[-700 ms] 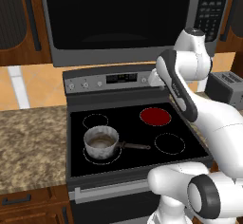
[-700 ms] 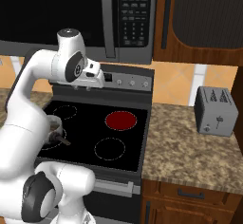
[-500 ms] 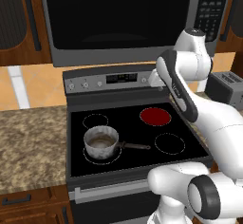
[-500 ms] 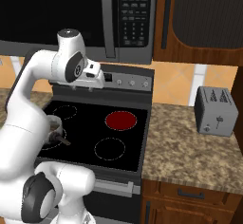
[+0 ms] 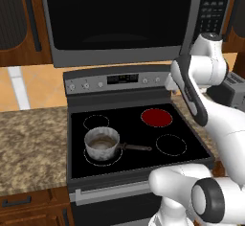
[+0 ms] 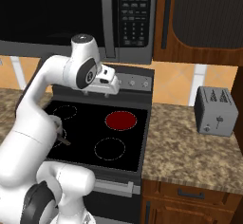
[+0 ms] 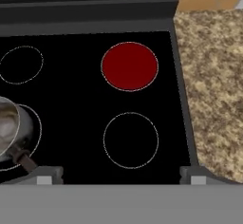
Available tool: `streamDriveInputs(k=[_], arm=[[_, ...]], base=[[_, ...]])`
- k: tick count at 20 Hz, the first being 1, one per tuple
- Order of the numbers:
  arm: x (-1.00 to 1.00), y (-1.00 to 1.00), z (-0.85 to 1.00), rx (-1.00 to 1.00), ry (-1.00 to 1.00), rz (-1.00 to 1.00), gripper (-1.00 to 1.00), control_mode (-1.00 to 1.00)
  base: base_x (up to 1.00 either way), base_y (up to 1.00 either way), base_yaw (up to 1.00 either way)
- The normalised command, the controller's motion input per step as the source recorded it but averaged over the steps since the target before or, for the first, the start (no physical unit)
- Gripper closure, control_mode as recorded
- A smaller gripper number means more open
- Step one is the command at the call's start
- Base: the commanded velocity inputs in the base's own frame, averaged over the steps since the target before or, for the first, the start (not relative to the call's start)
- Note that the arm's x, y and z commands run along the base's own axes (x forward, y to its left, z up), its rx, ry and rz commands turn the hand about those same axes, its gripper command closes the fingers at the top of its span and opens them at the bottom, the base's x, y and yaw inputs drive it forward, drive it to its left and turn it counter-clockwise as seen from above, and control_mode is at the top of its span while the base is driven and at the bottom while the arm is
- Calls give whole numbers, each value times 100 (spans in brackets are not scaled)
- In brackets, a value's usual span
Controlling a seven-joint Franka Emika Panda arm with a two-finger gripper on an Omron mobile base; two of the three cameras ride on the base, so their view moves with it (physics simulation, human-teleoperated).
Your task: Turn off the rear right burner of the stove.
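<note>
Left base view: the burner is seen glowing red at 2 o'clock on the stove. A rigid knob on the back panel is judged the part to be pinched and turned.

Right base view: the tool hovers over the panel; its state cannot be told.

Hand view: the burner is round, so no long axis is given.

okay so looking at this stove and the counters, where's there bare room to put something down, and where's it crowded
Bare granite counter runs from the stove to the toaster. The left counter is bare too. On the glass, the front right zone and rear left zone are free. Crowded: the saucepan fills the front left, and the rear right burner glows red.
</note>
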Motion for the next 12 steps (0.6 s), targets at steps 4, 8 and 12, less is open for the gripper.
streamDriveInputs(k=[4,8,12], arm=[[16,-27,0,-3,-1,-2,-100,-100],[2,-11,0,-28,-19,16,-100,-100],[-16,-14,0,-38,-38,26,-100,-100]], base=[[0,0,0],[0,0,0],[0,0,0]])
